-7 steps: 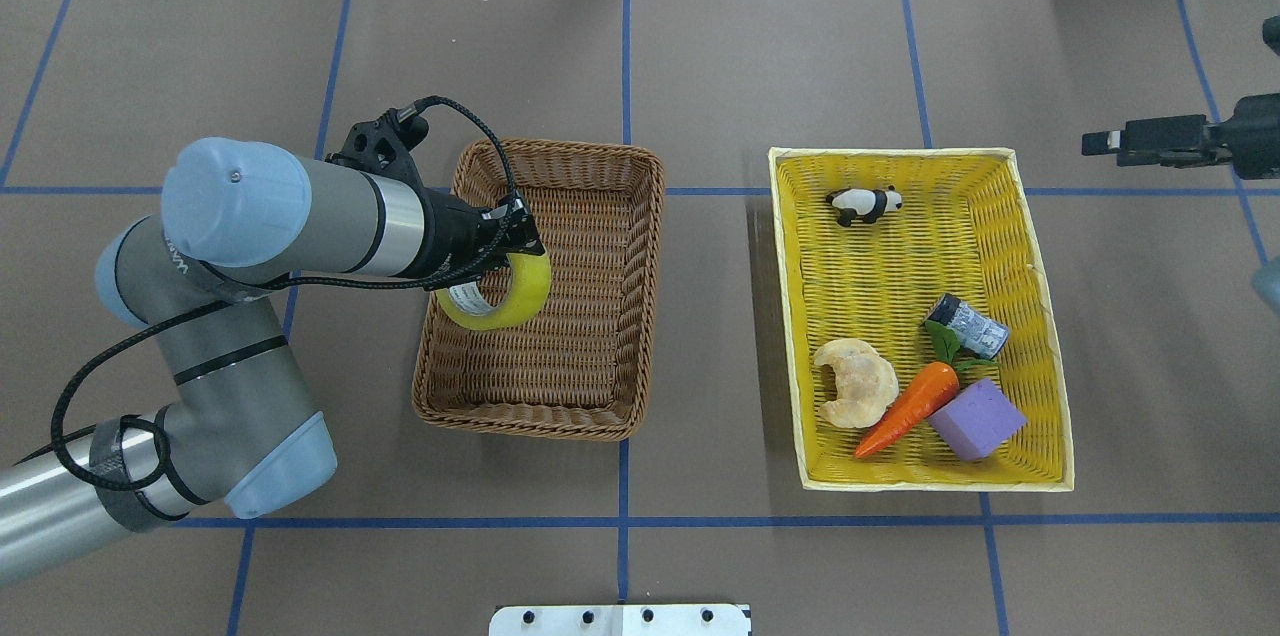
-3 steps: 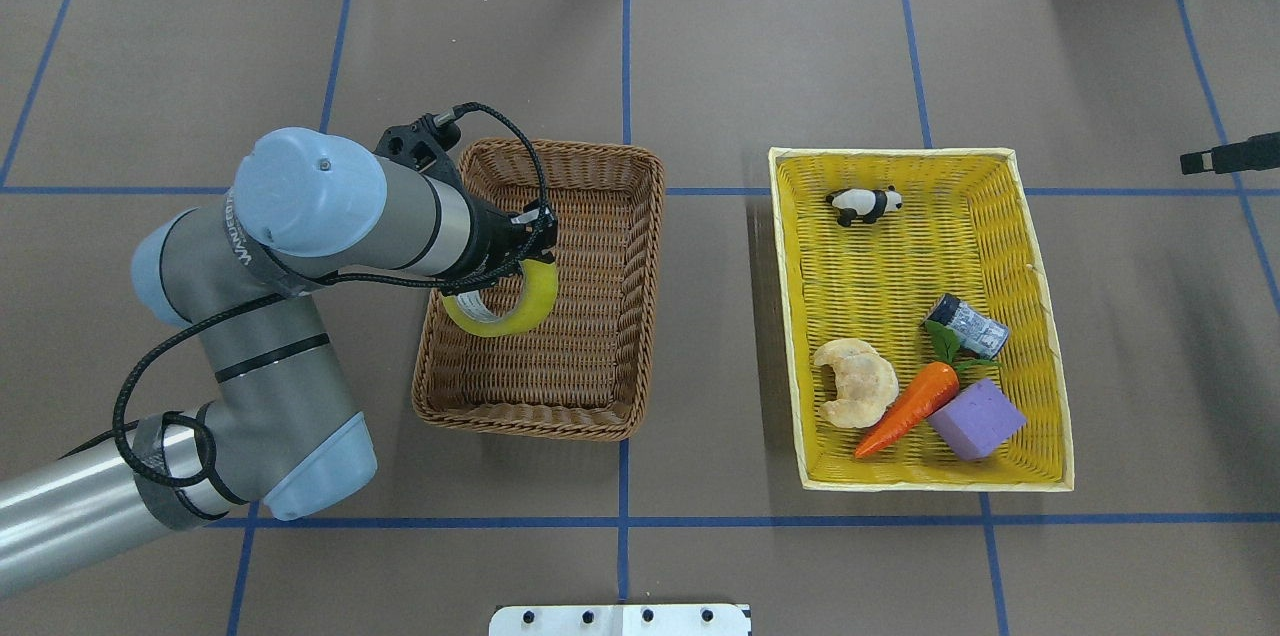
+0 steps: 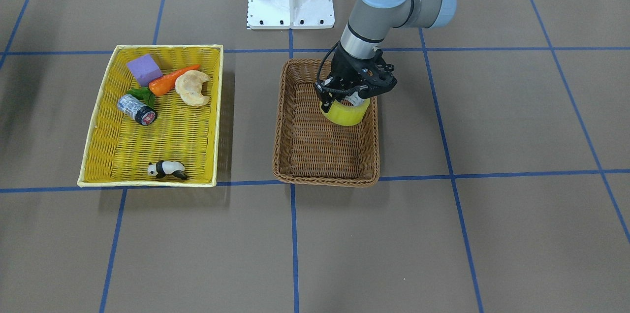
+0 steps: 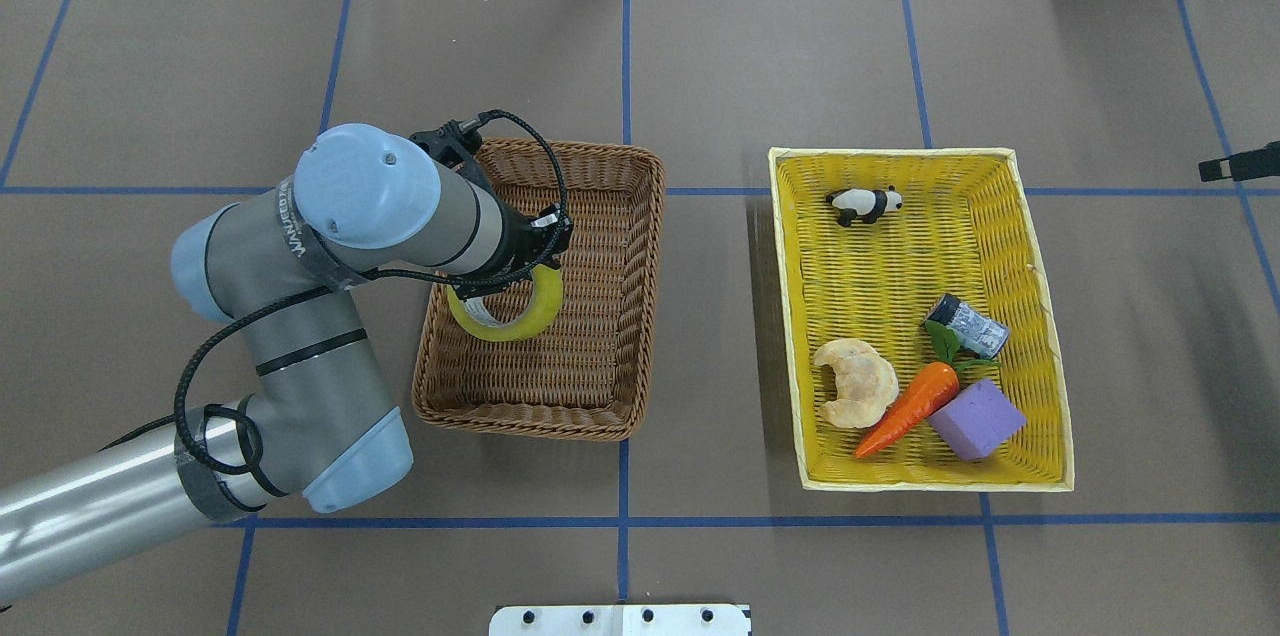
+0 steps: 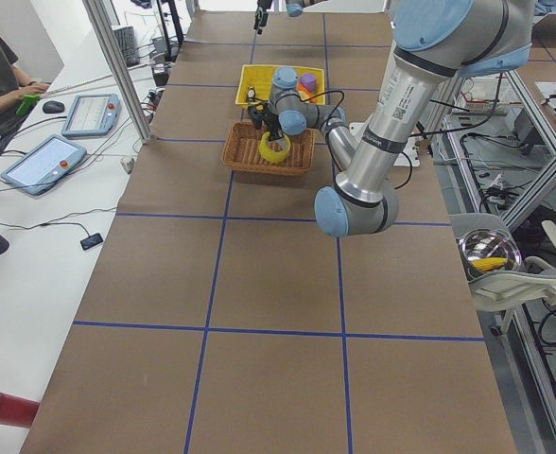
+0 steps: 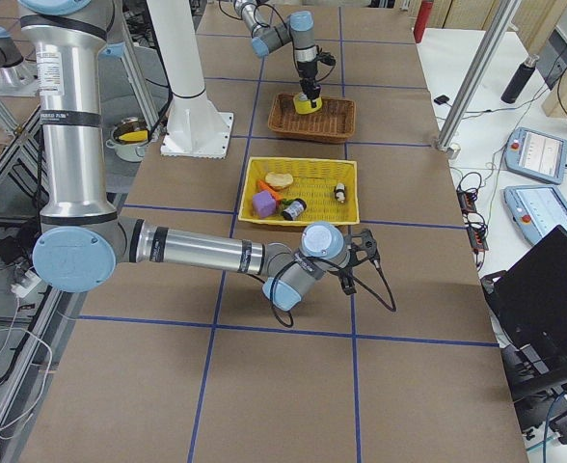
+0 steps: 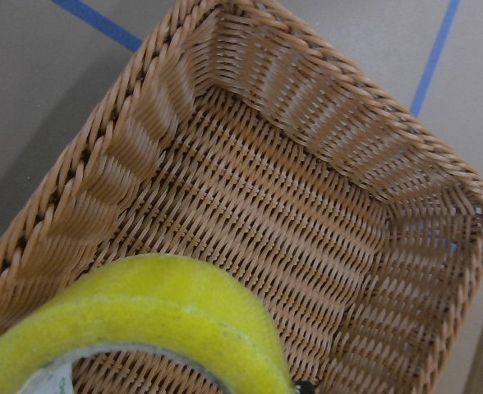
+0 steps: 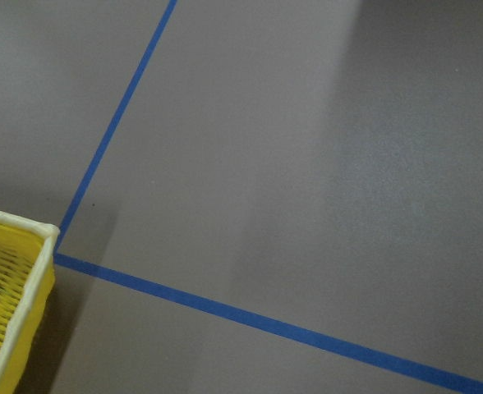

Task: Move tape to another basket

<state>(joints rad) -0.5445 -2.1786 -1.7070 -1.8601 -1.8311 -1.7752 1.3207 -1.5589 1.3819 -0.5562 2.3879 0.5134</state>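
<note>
My left gripper (image 4: pixel 532 254) is shut on the tape (image 4: pixel 516 314), a yellow ring with a grey-white core. It holds the roll tilted, low over the left half of the brown wicker basket (image 4: pixel 622 168). In the front view the tape (image 3: pixel 345 113) hangs under the gripper (image 3: pixel 345 98), inside the basket (image 3: pixel 279 126) by its wall. The left wrist view shows the tape (image 7: pixel 143 300) at the bottom with the basket floor (image 7: pixel 307 213) beyond it. My right gripper (image 4: pixel 1207 170) shows only as a dark tip at the right edge; it is open.
A yellow woven tray (image 4: pixel 788 316) stands right of the basket. It holds a toy panda (image 4: pixel 864 204), a silver cylinder (image 4: pixel 966 326), a croissant (image 4: pixel 855 382), a carrot (image 4: pixel 912 406) and a purple block (image 4: pixel 977 419). Blue tape lines cross the brown table.
My left arm has lowered the tape a little over the basket. My right gripper has drawn back towards the right edge.
</note>
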